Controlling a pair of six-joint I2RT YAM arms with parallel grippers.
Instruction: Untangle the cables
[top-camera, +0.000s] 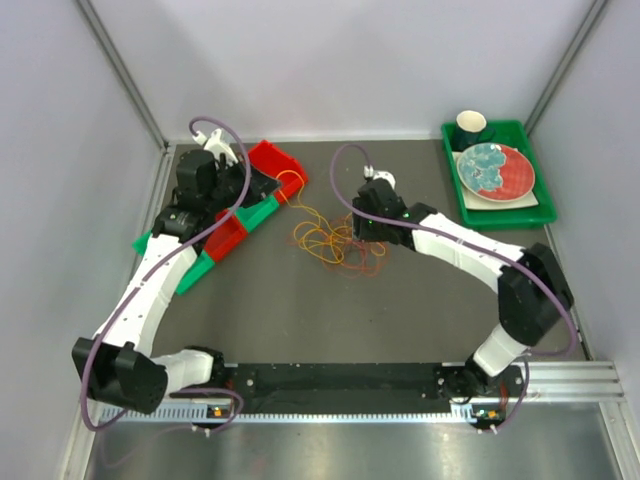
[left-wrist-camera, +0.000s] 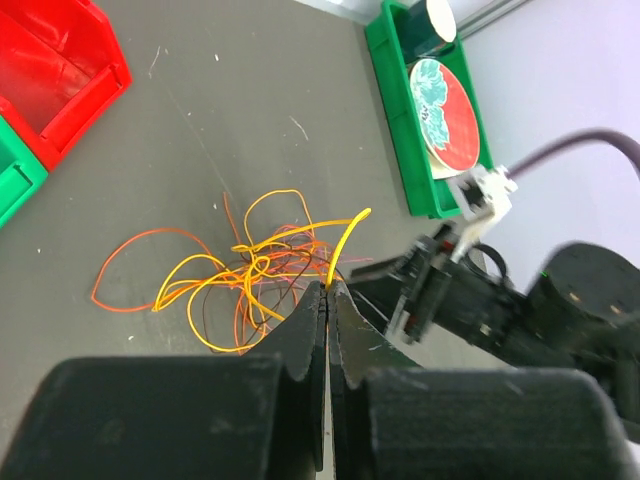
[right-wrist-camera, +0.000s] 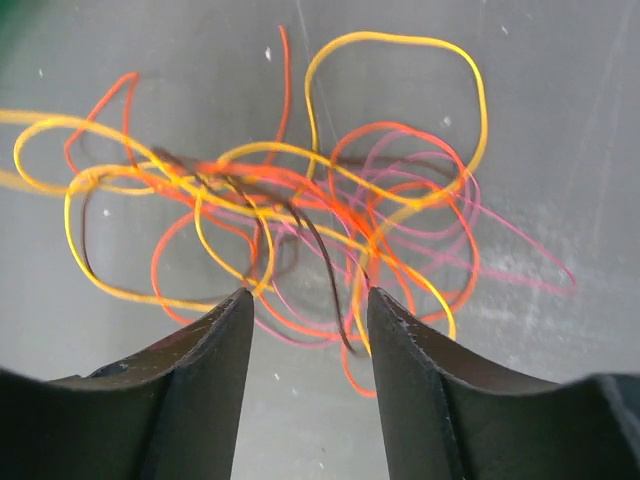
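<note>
Right gripper (right-wrist-camera: 310, 300) hangs part-open just above the cables (right-wrist-camera: 330, 200); left gripper (left-wrist-camera: 328, 290) is pinched flat on a yellow strand (left-wrist-camera: 347, 235).
I see the tangle lying mid-way across the table (top-camera: 300, 320), between both arms. If I pull the yellow strand now, I judge the crossed loops could cinch tight, or the whole bundle could drag along, since nothing pins it.

Yellow, orange, red cables (top-camera: 335, 240), grey table (top-camera: 350, 310)
</note>
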